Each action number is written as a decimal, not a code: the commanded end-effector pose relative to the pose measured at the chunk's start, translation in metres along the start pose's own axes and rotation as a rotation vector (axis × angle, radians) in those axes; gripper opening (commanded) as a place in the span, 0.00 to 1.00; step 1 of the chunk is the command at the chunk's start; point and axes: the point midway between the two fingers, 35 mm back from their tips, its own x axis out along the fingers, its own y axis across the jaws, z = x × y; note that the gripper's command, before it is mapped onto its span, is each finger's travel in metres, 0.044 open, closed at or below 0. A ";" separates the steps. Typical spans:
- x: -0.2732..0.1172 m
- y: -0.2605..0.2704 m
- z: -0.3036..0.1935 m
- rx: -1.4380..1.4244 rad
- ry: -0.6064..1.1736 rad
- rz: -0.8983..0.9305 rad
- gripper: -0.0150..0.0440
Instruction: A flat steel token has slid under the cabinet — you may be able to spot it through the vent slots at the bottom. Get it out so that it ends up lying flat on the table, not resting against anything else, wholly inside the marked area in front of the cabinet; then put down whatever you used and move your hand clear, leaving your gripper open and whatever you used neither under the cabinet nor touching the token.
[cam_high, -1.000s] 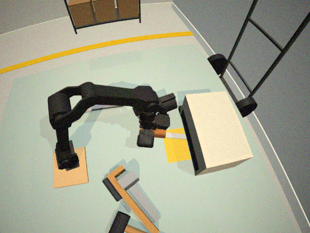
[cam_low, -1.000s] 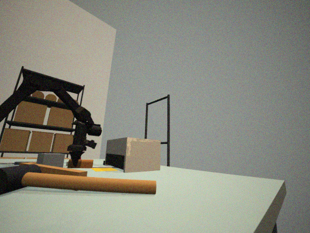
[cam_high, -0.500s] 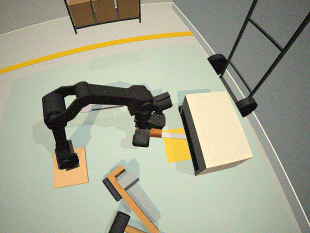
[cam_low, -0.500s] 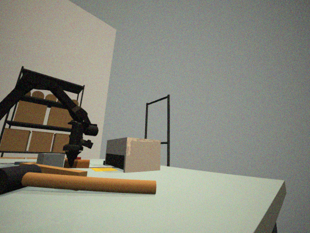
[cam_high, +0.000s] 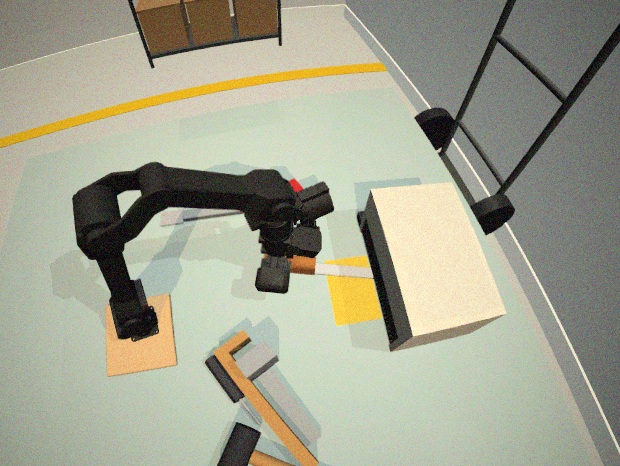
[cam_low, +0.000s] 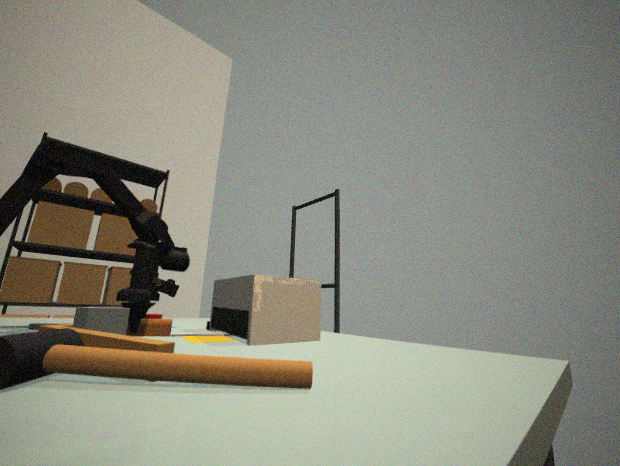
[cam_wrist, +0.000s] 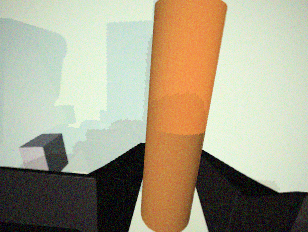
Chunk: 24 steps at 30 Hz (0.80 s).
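My gripper (cam_high: 287, 264) (cam_low: 135, 330) (cam_wrist: 168, 151) is shut on the orange handle (cam_high: 303, 265) (cam_low: 158, 327) (cam_wrist: 186, 65) of a tool, low over the table. The tool's pale flat blade (cam_high: 344, 270) runs from the handle across the yellow marked area (cam_high: 356, 301) (cam_low: 206, 339) to the dark opening at the foot of the cabinet (cam_high: 436, 255) (cam_low: 285, 313); its far end is hidden there. The steel token cannot be made out in any view.
An L-shaped wooden piece (cam_high: 265, 408) and a hammer with a black head (cam_high: 239, 443) and orange handle (cam_low: 180, 365) lie on the near side. A red object (cam_high: 296, 185) is partly behind the arm. A small grey block (cam_wrist: 44, 152) shows left in the wrist view.
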 end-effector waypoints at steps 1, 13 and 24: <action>0.001 0.000 -0.006 0.003 0.000 -0.002 0.25; 0.001 0.001 -0.022 0.003 0.001 -0.002 0.25; 0.001 0.001 -0.037 0.003 0.002 -0.002 0.25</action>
